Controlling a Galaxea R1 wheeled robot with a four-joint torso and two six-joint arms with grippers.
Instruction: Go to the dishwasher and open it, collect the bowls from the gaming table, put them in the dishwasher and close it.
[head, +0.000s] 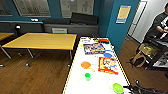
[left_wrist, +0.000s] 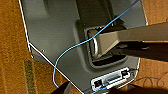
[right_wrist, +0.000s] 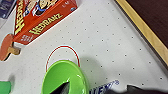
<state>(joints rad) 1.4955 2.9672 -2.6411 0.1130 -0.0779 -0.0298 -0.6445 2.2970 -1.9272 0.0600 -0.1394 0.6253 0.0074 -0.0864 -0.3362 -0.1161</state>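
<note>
1. Hovering close over the green bowl (right_wrist: 65, 78), the right gripper (head: 140, 89) sits at the near right corner of the gaming table (head: 75, 75); its dark finger tip (right_wrist: 62, 88) shows above the bowl's inside, but I cannot tell whether the fingers are spread or pressed together
2. Judging by this, the step in hand is collecting the bowls, and the next move calls for settling the fingers over the green rim and pinching it without tipping the bowl or sliding it toward the table edge
3. One green bowl is in view on the white top; no orange bowl can be made out for certain
4. Just beyond lie one small green cup-like thing (head: 87, 76), one orange paddle (head: 86, 65) and one red game box (head: 108, 65)
5. Further on sit one blue round thing (head: 108, 54) and one blue game box (head: 93, 48)
6. Two yellow-topped tables stand well apart to the left, and a person (head: 160, 23) stands at the far right
</note>
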